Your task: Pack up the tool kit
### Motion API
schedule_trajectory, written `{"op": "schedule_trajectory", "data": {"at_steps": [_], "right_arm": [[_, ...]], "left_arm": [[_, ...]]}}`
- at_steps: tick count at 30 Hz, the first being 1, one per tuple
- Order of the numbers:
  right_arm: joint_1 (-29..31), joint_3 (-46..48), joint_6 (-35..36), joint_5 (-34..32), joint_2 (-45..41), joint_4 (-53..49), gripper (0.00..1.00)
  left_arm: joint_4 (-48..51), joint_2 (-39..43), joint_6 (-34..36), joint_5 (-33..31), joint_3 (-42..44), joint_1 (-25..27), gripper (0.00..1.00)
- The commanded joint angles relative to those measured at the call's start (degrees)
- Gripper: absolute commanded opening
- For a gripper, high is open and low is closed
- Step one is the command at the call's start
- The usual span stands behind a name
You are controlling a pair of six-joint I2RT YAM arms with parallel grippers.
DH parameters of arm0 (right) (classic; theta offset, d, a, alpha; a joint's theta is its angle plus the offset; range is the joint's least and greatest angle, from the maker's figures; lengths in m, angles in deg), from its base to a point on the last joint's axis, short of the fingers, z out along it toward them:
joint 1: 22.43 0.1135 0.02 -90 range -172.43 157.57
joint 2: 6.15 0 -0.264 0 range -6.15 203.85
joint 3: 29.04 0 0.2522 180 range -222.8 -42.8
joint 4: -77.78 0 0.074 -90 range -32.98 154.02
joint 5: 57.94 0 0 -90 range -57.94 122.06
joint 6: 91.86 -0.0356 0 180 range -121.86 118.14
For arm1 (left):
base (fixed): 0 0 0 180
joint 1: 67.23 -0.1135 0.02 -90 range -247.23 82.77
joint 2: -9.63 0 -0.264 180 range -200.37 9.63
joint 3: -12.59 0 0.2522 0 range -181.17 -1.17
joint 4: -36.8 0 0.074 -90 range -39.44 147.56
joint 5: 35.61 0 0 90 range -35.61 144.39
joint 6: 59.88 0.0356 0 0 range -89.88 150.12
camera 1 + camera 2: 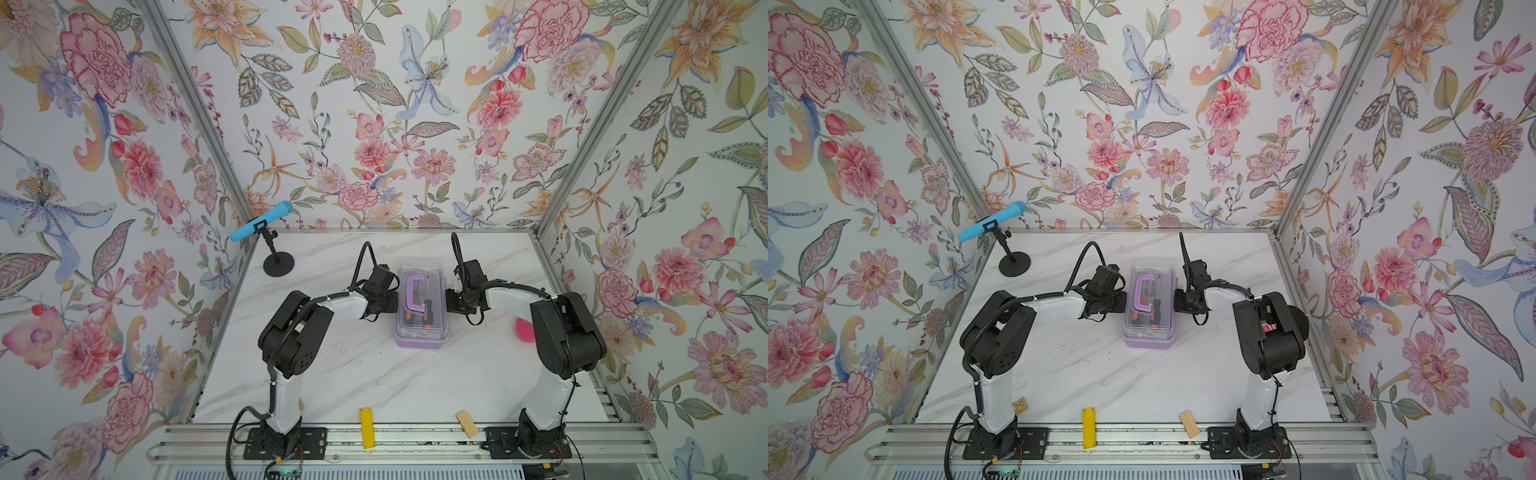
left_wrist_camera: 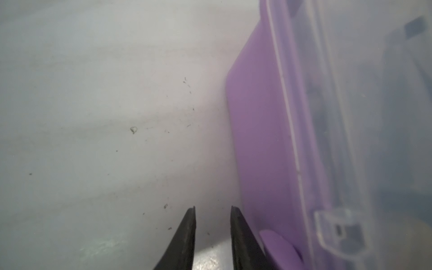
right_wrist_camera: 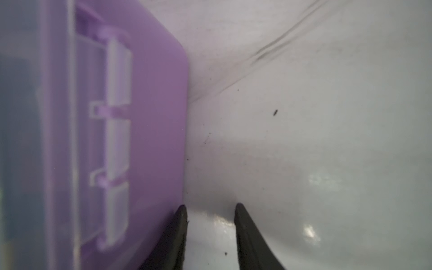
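Case: small rectangular plastic tool kit, lilac base, clear lid shut, lying flat mid-way on the white marble tabletop.
Long axis: runs from the robot's side toward the back wall; purple handle lies along it, open side facing right.
Left gripper: jaws slightly parted, nothing between; 1 finger just beside the base.
Right gripper: jaws parted, nothing between, at the opposite long side.
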Motion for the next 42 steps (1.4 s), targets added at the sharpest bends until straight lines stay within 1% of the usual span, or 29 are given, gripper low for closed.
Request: {"op": "schedule_trajectory", "data": {"at_steps": [1, 5, 6, 8, 9, 10, 11, 12, 13, 14, 15, 16, 18, 19, 20, 21, 23, 25, 27, 28, 29, 30, 32, 34, 37, 39, 40, 41, 42], "right_arm": [[4.99, -0.89, -1.52, 4.11, 2.01, 2.3, 0.37], [2.0, 0.83, -1.38, 2.01, -1.68, 1.81, 0.37], [1.19, 0.84, -0.93, 1.1, -2.79, 1.0, 0.37], [0.12, 0.84, 0.03, -0.38, -5.27, -0.03, 0.37], [-0.43, 0.84, 0.53, -1.24, -6.8, -0.44, 0.37], [-0.85, 0.93, 0.85, -2.21, -8.45, -0.73, 0.39], [-1.0, 0.91, 1.2, -3.15, -9.94, -1.06, 0.44], [-0.95, 0.76, 1.89, -4.84, -11.6, -1.62, 0.54], [-0.89, 0.37, 2.55, -7.0, -13.31, -2.53, 0.66], [-0.68, 0.38, 3.15, -8.91, -14.95, -2.88, 0.79], [-0.58, 0.67, 3.92, -10.88, -16.66, -2.96, 0.98], [-0.12, 1.02, 4.79, -13.15, -18.9, -2.75, 0.99], [0.55, 2.1, 5.27, -17.22, -22.36, -1.82, 0.99], [0.72, 2.59, 5.36, -18.34, -24.1, -1.4, 0.99], [1.12, 3.04, 5.32, -20.26, -25.63, -0.69, 0.99], [2.2, 4.06, 5.54, -24.18, -27.57, 0.55, 0.99], [4.65, 7.77, 8.47, -32.35, -31.24, 6.36, 0.99], [6.89, 13.65, 14.75, -37.16, -34.98, 15.07, 0.99], [7.83, 18.5, 18.97, -38.32, -37.31, 22.96, 0.99], [7.71, 19.35, 18.94, -38.62, -37.71, 23.42, 0.99], [7.27, 19.11, 18.3, -38.18, -37.46, 22.43, 0.99], [6.75, 18.72, 17.9, -37.36, -36.9, 21.12, 0.99], [6.64, 18.34, 18.58, -37.36, -35.47, 20.18, 0.99], [6.58, 18.67, 19.91, -37.76, -34.28, 20.93, 0.99], [5.93, 19.4, 21.45, -38.34, -33.08, 23.33, 0.99], [5.13, 20.53, 22.05, -38.35, -32.57, 26.56, 0.99], [4.62, 20.91, 22.07, -37.97, -32.37, 27.43, 0.99], [3.95, 21.33, 21.95, -37.48, -32.13, 28.35, 0.99], [3.25, 21.69, 21.76, -36.75, -32.09, 28.85, 0.99]], "left_arm": [[-5.09, 0.84, -0.38, 3.85, -0.49, 3.99, 0.3], [-5.74, 4.67, -1.62, 1.72, 4.61, 1.5, 0.34], [-6.2, 6.02, -1.83, 0.62, 6.32, 0.61, 0.36], [-6.62, 8.77, -2.21, -1.63, 9.06, -1.38, 0.45], [-7.11, 10.29, -2.34, -2.84, 10.39, -2.45, 0.54], [-7.17, 11.92, -2.41, -4.28, 11.42, -3.47, 0.69], [-7.02, 13.24, -2.38, -5.6, 12.06, -4.23, 0.87], [-7.15, 14.89, -1.87, -6.91, 12.5, -5.02, 0.97], [-7.32, 16.41, -1.1, -8.05, 12.68, -5.77, 0.99], [-7.36, 17.74, -0.52, -9.55, 12.66, -6.24, 0.99], [-7.65, 19.23, 0.48, -12.1, 12.59, -6.47, 0.99], [-8.33, 20.75, 2.06, -14.82, 12.74, -6.53, 0.99], [-11.29, 23.12, 4.91, -20.86, 13.97, -6.53, 0.99], [-14.08, 26.14, 6.68, -23.37, 15.5, -6.68, 0.99], [-17.11, 27.6, 9.09, -24.53, 17.22, -6.79, 0.99], [-23.32, 29.2, 12.74, -25.56, 20.63, -6.8, 0.99], [-36.74, 32.46, 18.44, -25.85, 28.18, -6.79, 0.99], [-49.95, 35.55, 24.32, -27.57, 36.72, -6.79, 0.99], [-62.75, 37.99, 27.73, -31.2, 44.62, -6.85, 0.99], [-67.89, 39.12, 28.26, -34.92, 47.56, -7.31, 0.99], [-69.75, 40.04, 28.29, -37.05, 49.22, -8.03, 0.99], [-69.19, 41.34, 30.63, -37.23, 50.1, -9.27, 0.99], [-63.11, 43.43, 34.69, -40.66, 49.99, -11.17, 0.99], [-61.09, 44.54, 36.88, -42.88, 52.03, -13.84, 0.99], [-66.68, 43.7, 36.49, -42.26, 59.14, -19.29, 0.99], [-75.45, 40.53, 35.46, -38.91, 63.26, -23.75, 0.99], [-79.69, 39.39, 35.46, -38.8, 64.43, -24.88, 0.99], [-84.97, 37.73, 37.18, -36.04, 65.55, -26.1, 0.99], [-87.64, 35.53, 33.03, -34.15, 65.48, -28.69, 0.99]]}}
